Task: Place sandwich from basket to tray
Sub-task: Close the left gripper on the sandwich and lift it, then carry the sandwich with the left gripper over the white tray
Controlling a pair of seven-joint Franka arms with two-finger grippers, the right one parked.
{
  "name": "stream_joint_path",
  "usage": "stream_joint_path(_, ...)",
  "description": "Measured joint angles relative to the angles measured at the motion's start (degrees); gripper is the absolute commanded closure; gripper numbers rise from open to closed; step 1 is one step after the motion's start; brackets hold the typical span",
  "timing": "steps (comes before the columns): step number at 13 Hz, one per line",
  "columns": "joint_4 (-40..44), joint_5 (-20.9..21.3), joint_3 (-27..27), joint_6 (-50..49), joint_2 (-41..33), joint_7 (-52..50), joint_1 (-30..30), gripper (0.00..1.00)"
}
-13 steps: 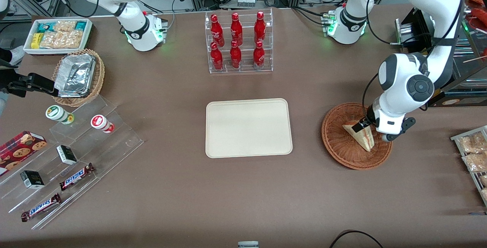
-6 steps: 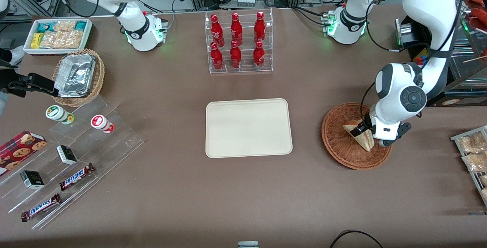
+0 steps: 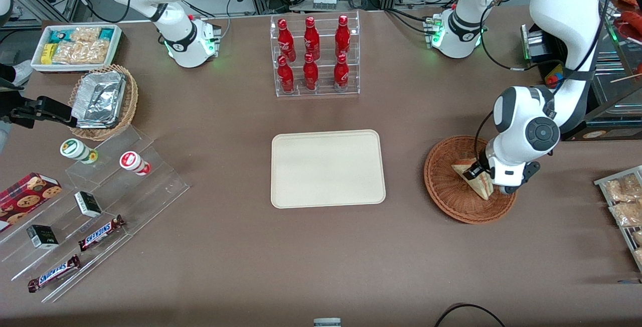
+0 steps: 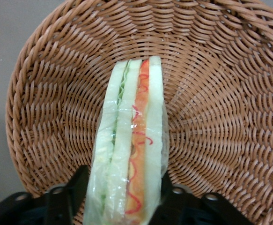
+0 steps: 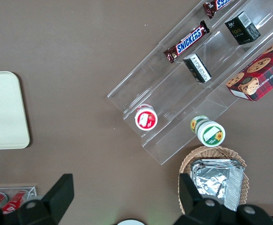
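The left gripper (image 4: pixel 120 197) is lowered into the reddish-brown wicker basket (image 3: pixel 444 191), toward the working arm's end of the table. Its two black fingers (image 4: pixel 63 206) are closed against both flat faces of the clear-wrapped sandwich (image 4: pixel 129 154), which stands on edge in the basket with its red-orange filling stripe visible. The cream tray (image 3: pixel 328 169) sits beside the basket at table centre. Toward the parked arm's end, two bars labelled "SNICKERS" (image 3: pixel 100 232) lie on a clear stepped display (image 3: pixel 150 186).
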Motion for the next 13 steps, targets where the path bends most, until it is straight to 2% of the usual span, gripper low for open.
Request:
stream_joint_path(3, 1.93, 0.00, 0.02, -3.17, -0.07, 0.00, 0.16, 1.00)
stream_joint_path(7, 10.20, 0.02, -0.60, -15.05, -0.40, 0.05, -0.19, 1.00)
stream_joint_path(10, 16.46, 0.03, -4.07, -22.95, -0.57, 0.08, -0.70, 1.00)
stream_joint_path(13, 18.96, 0.03, -8.01, -24.52, -0.47, -0.01, -4.12, 1.00)
